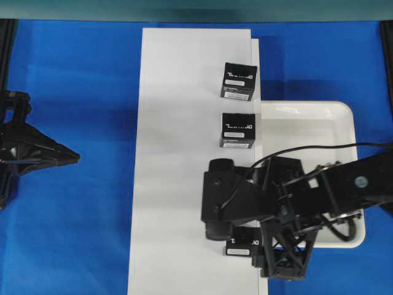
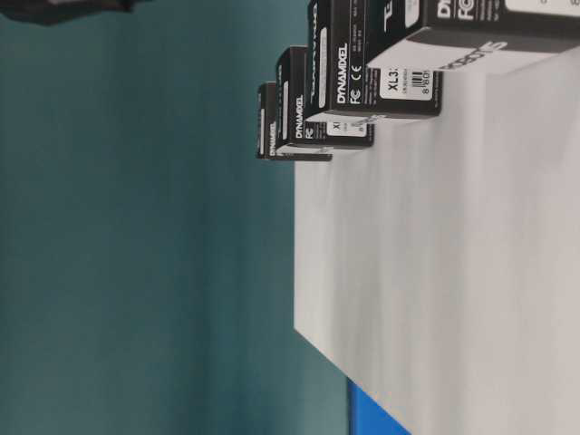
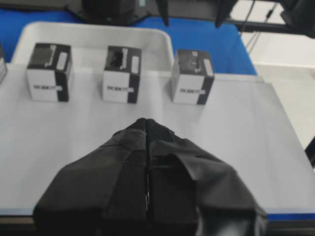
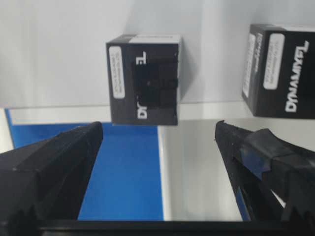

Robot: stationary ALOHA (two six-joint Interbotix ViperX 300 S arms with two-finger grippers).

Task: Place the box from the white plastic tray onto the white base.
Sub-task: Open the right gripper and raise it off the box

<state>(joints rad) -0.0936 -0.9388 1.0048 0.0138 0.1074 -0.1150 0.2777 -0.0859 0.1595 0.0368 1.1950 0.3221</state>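
The box [image 1: 241, 247], a small black carton with a white label strip, stands near the right edge of the white base [image 1: 178, 153], at its near end, partly hidden under my right arm. My right gripper [image 1: 263, 253] hovers just right of the box, over the corner of the white plastic tray [image 1: 307, 114]. In the right wrist view its jaws [image 4: 158, 132] are wide open and empty, with the box [image 4: 142, 86] a short way ahead. My left gripper [image 1: 77, 158] is shut and empty, left of the base. In the left wrist view it [image 3: 146, 120] faces the box [image 3: 192, 76].
Other black lettered cartons [image 1: 238, 81] [image 1: 237, 130] line the base's right edge, and another [image 3: 122, 73] is mostly hidden from overhead. They all stand beyond the box. Blue table [image 1: 73, 246] surrounds the base and tray. The tray holds nothing.
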